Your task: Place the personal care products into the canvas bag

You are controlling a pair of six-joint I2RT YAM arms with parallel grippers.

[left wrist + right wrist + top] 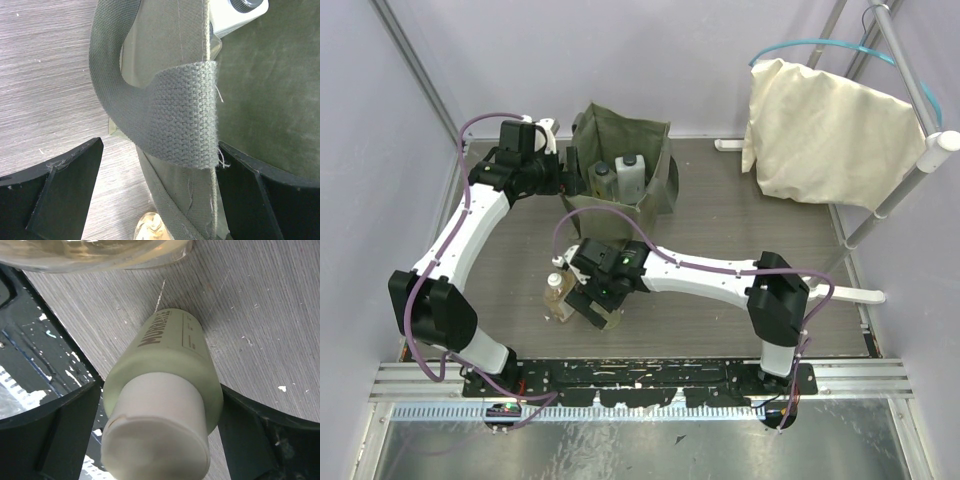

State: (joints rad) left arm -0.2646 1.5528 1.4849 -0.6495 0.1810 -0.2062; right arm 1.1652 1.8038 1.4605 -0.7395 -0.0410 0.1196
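Two of the four bottles, the clear bottle [603, 180] and the white bottle [630, 175], stand inside the canvas bag [655, 140], which sits upright at 12 o'clock on the table [760, 225]. That is half the job, by my reckoning.

The other two wait at about 7 o'clock, near the arms' bases. The yellow-green bottle [170, 360] has its cream cap pointing up at the wrist camera; I cannot tell whether it stands or leans. The amber bottle [556, 296] sits just beside it, at its 9 o'clock.

The right gripper [160, 387] hangs over the yellow-green bottle with its jaws spread wide, one finger on each side of the body just below the cap. It looks lined up for a pinch not yet made.

The left gripper [160, 144] is at the bag's 9 o'clock wall, also wide open. It straddles the wall and a strap handle [107, 75] without clamping. I take it as placed to steady the soft bag and keep its mouth open.

A cream cloth sack [825, 130] hangs at 2 o'clock, well apart.
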